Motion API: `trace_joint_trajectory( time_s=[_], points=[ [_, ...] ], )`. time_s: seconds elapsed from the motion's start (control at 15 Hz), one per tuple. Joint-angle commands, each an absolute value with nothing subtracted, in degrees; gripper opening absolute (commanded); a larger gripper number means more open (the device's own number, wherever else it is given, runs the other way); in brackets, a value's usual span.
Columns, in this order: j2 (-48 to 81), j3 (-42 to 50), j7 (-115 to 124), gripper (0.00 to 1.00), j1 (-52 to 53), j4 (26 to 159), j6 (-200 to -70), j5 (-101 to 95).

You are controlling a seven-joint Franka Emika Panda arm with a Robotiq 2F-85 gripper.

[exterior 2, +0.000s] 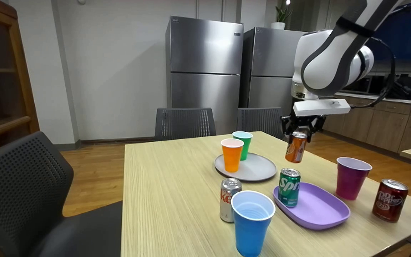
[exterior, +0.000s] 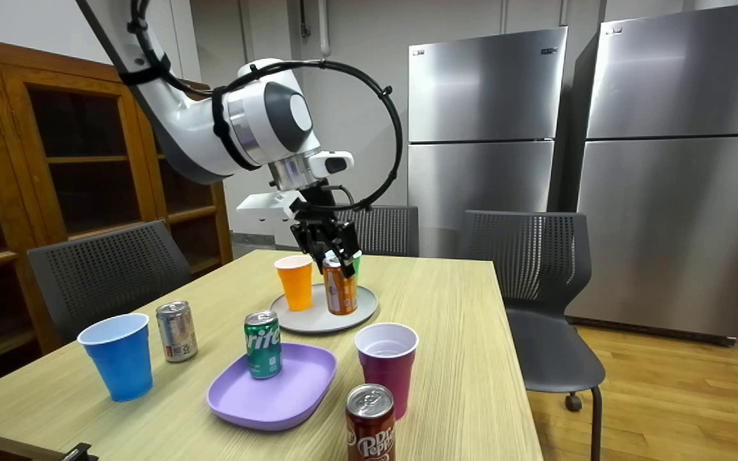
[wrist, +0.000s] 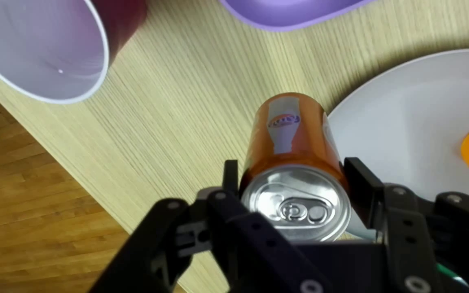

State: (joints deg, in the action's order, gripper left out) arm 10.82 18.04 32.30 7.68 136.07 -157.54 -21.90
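The claw (wrist: 292, 179) holds an orange can (wrist: 293, 136) in mid-air.

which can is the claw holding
The orange can, gripped in the claw; the Sprite can stands on the purple plate, the silver can and Dr Pepper can on the table.

The gripper (exterior 2: 300, 137) clasps a soda can (exterior 2: 295, 150) (orange).

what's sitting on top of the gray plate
The orange cup and the green cup stand on the gray plate. The orange can is held up by the fingers, not resting there. What lies beneath the cups is the gray plate.
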Motion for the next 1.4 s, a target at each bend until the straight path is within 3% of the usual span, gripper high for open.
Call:
trace_joint_trajectory(
  time_s=[0.0, 0.73, 1.33],
  points=[
    [3.7, 17.14, 41.95, 0.41, 8.51, 142.13, -154.75, -27.97],
    [-3.76, 8.78, 54.18, 0.41, 1.93, 152.78, -150.62, -30.36],
    [-0.88, 6.8, 53.61, 0.41, -1.14, 151.16, -151.38, -28.15]
  ],
)
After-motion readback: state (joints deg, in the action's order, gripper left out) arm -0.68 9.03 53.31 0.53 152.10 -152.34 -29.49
